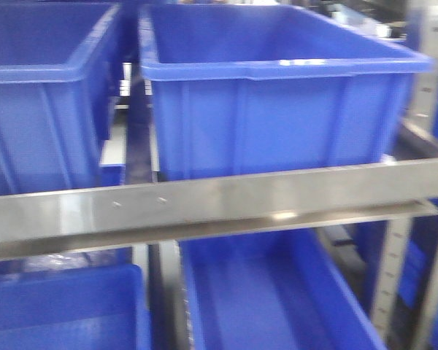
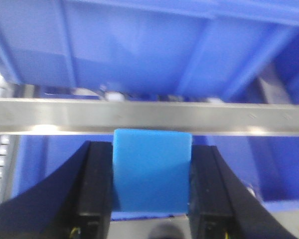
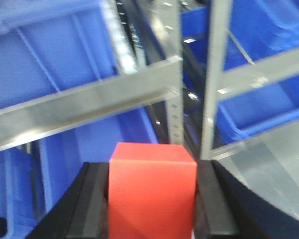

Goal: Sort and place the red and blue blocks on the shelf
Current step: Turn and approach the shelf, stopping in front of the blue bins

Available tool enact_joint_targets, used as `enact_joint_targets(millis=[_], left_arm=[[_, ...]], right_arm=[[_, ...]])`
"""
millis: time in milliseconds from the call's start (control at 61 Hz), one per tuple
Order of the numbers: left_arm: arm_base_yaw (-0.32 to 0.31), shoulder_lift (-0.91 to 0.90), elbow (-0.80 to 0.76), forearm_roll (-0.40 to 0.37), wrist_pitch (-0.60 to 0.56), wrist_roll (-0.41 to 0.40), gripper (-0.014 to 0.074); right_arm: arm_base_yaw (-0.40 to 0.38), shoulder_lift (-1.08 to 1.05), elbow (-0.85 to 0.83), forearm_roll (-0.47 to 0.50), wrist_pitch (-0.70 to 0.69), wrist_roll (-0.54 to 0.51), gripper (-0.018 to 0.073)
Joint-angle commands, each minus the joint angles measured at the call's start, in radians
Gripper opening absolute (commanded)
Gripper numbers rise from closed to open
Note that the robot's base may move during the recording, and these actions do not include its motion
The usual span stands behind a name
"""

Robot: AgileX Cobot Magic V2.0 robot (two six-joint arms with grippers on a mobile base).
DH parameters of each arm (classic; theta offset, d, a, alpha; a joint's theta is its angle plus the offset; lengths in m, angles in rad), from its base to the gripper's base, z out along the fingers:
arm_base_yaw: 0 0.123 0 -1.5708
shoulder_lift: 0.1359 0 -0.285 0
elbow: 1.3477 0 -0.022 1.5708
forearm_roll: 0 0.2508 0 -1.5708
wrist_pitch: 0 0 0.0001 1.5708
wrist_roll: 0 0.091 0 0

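The blue block (image 2: 152, 169) fills the gap between the black fingers of my left gripper (image 2: 152, 199), which is shut on it just below and in front of a steel front rail (image 2: 149, 116) of the shelf. My right gripper (image 3: 152, 209) is shut on the red block (image 3: 152, 194), held in front of another slanting rail (image 3: 84, 112) of the shelf. In the front view the shelf rail (image 1: 219, 203) crosses the frame; neither gripper nor block shows there.
Large blue bins stand on the shelf tiers: two above the rail (image 1: 277, 95) (image 1: 44, 95) and two below (image 1: 270, 299) (image 1: 58, 306). A perforated steel upright (image 3: 214, 74) stands right of the red block, with further bins (image 3: 259, 109) behind it.
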Motion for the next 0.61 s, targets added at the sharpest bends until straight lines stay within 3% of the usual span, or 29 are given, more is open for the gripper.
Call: enact_joint_targets(millis=[0, 590], left_arm=[[0.0, -0.001, -0.03, -0.005, -0.072, -0.01, 0.0124], [0.0, -0.001, -0.03, -0.005, -0.072, -0.01, 0.0124]], right_arm=[[-0.007, 0.0, -0.028, -0.012, -0.077, -0.01, 0.0049], [-0.007, 0.0, -0.028, -0.012, -0.077, -0.01, 0.0049]])
